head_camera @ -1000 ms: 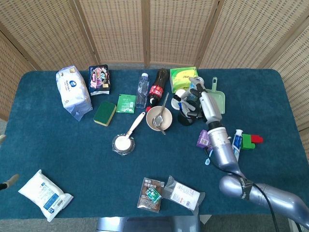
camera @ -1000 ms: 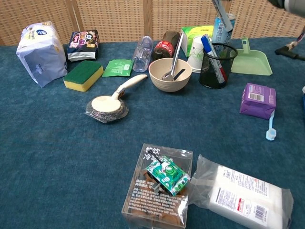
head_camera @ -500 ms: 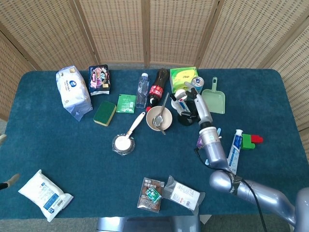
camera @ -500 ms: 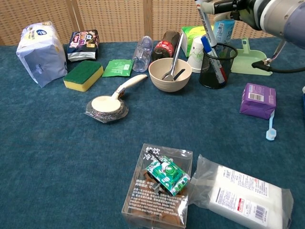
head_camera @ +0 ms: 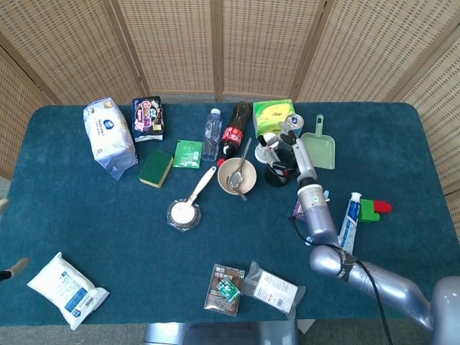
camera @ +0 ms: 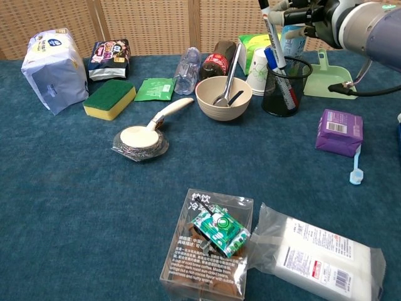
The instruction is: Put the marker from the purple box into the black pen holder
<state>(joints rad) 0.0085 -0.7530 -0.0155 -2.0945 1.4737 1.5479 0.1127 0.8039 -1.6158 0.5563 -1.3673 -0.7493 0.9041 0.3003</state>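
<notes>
My right hand (camera: pixel 313 14) is at the top right of the chest view and grips a white marker (camera: pixel 270 34) almost upright. The marker's lower end is at the rim of the black mesh pen holder (camera: pixel 285 88), on its left side, next to a blue marker (camera: pixel 276 66) that stands in the holder. In the head view the right hand (head_camera: pixel 293 147) hovers over the pen holder (head_camera: pixel 277 175). The purple box (camera: pixel 340 132) lies on the cloth to the right of the holder, also seen as the purple box (head_camera: pixel 302 208) beside my forearm. My left hand is just in view at the left edge of the head view.
A beige bowl (camera: pixel 223 97) with a spoon sits just left of the holder and a paper cup (camera: pixel 258 63) stands behind it. A green dustpan (camera: pixel 329 78) lies to the right. A blue toothbrush (camera: pixel 356 169) rests near the purple box. Bottles and packets line the back.
My right hand moved left and lower with the marker, bringing it from above the dustpan side down to the holder's rim.
</notes>
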